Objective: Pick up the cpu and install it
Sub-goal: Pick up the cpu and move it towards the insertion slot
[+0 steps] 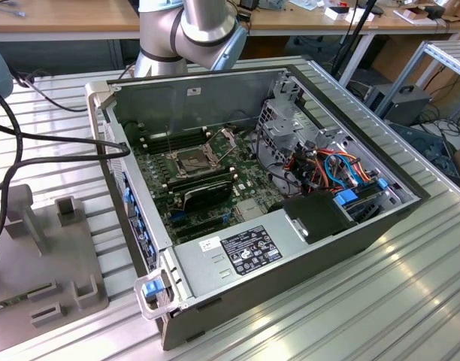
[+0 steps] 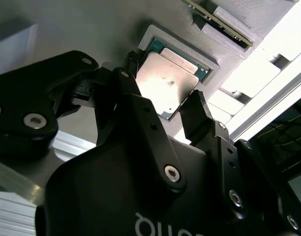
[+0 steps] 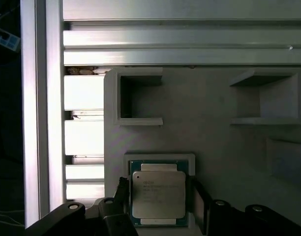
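The cpu (image 2: 166,84) (image 3: 158,194), a small square chip with a dull silver top on a green board, lies flat in a shallow recess of a grey holder block (image 3: 214,142). In both wrist views my gripper (image 2: 165,88) (image 3: 159,197) hangs right over it. One black finger (image 2: 132,73) stands at one edge of the chip and the other finger (image 2: 197,105) at the opposite edge, but the gripper is not yet shut on the cpu. The dark square socket (image 1: 192,159) with its raised metal frame sits on the motherboard inside the open computer case (image 1: 290,248).
The grey holder block (image 1: 57,256) stands at the exterior view's left, beside the case, with raised pockets (image 3: 140,96) and black cables (image 1: 34,139) nearby. A black oblong card (image 1: 207,194), a drive cage (image 1: 286,124) and coloured wires (image 1: 339,169) crowd the case. The arm's base (image 1: 189,30) rises behind it.
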{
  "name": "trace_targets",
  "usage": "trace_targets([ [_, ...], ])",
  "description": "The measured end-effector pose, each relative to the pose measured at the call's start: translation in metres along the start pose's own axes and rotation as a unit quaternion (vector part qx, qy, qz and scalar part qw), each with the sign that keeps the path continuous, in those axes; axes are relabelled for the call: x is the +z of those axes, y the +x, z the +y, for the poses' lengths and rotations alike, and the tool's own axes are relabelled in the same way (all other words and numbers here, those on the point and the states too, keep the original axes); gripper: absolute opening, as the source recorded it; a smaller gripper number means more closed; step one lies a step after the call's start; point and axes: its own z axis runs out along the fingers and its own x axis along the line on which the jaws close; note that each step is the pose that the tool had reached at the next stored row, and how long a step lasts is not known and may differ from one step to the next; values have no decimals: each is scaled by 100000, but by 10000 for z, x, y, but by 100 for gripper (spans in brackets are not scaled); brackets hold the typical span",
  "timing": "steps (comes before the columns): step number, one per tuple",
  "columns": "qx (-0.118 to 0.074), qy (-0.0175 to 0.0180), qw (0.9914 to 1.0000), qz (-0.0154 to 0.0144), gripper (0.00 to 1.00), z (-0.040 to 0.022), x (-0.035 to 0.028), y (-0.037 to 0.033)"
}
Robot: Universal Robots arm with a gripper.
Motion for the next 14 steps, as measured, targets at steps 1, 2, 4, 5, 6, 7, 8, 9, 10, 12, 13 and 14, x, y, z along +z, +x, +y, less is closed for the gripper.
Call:
trace_targets([
  [1,-1,2,100000,4,62,0,0,0],
  [2,-2,6,100000,8,62,0,0,0],
  [4,1,-2,100000,-3,62,1,2,0],
  [5,0,-3,100000,-5,62,1,3,0],
  [6,-1,-2,100000,-6,62,1,3,0],
  [7,0,-2,100000,-7,62,2,4,0],
  [8,0,-2,100000,-2,62,2,4,0],
  [9,1,3,100000,1,60,2,3,0],
  [10,-1,3,100000,4,54,2,3,0],
  [12,-2,-2,100000,-2,54,2,5,0],
  [13,-2,-3,100000,-5,54,2,5,0],
  [14,-1,-4,100000,-5,54,3,5,0],
])
